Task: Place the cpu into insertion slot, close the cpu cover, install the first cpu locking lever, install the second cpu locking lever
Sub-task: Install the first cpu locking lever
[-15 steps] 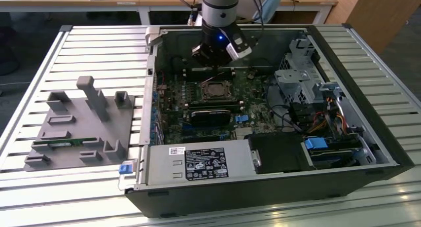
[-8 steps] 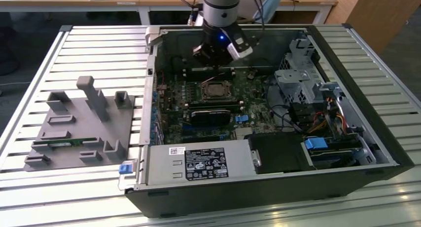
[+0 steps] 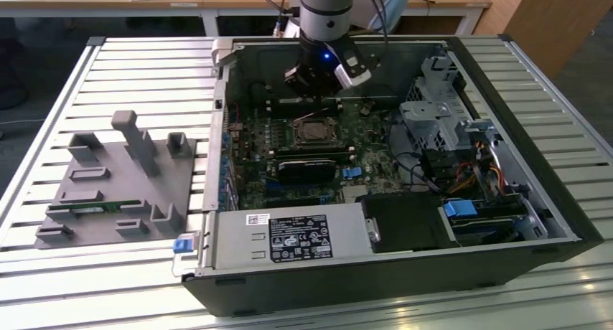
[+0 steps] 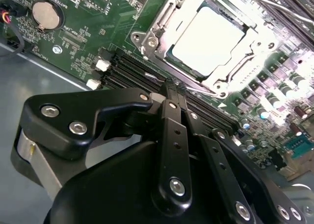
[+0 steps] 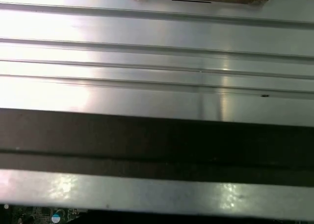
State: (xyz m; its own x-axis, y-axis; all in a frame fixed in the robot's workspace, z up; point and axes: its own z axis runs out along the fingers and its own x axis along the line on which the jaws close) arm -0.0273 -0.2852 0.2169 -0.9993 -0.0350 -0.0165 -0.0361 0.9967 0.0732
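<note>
The cpu [image 4: 208, 40] lies flat in the insertion slot [image 4: 162, 25], its dull silver top glaring under the light in the second wrist view, and the cpu cover [image 4: 248, 47] lies closed around it, its metal frame edging the chip on all sides while the chip shows through the window. This socket sits just beyond the tip of the gripper [image 4: 172, 89], whose black fingers [image 4: 169, 136] come together in a narrow point with nothing between them; the tip hangs over the long black memory slots [image 4: 132, 69] that run between the gripper and the socket. Whether the tip touches the slots cannot be told. Off to one side of the gripper, on the green motherboard [image 4: 83, 33], sits a round coin battery [image 4: 46, 14]. In the exterior view the gripper [image 3: 316, 93] hangs from the grey arm [image 3: 328, 11] inside the open computer case [image 3: 383, 287], just behind the socket [image 3: 314, 131], with a blue light glowing on the wrist. In front of the socket lies the black graphics card [image 3: 311, 166], and nearer the camera the white-labelled power supply [image 3: 287, 238]. Well apart from the gripper, toward the exterior view's left, a grey fixture block [image 3: 120, 186] with upright posts stands on the slatted metal worktop [image 3: 143, 64]. The first wrist view shows the slats of the worktop [image 5: 157, 52] and a dark edge of the case [image 5: 157, 140].
</note>
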